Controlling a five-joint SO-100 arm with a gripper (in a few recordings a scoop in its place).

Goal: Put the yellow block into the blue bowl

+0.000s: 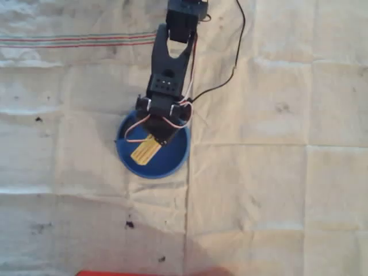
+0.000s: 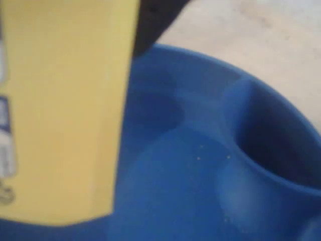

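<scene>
In the overhead view the blue bowl (image 1: 172, 164) sits on the cloth just left of centre. The black arm reaches down from the top edge, and my gripper (image 1: 156, 138) hangs over the bowl's upper half. It is shut on the yellow block (image 1: 145, 151), which sticks out toward the lower left, inside the bowl's rim. In the wrist view the yellow block (image 2: 65, 110) is very close at the left, with a dark finger (image 2: 155, 20) beside its top. Under it lies the blue bowl (image 2: 200, 170). Whether the block touches the bowl floor I cannot tell.
A creased white cloth (image 1: 276, 190) covers the table, with red stripes (image 1: 69, 40) at the upper left. A black cable (image 1: 233, 69) trails from the arm to the upper right. A red object (image 1: 115, 273) shows at the bottom edge.
</scene>
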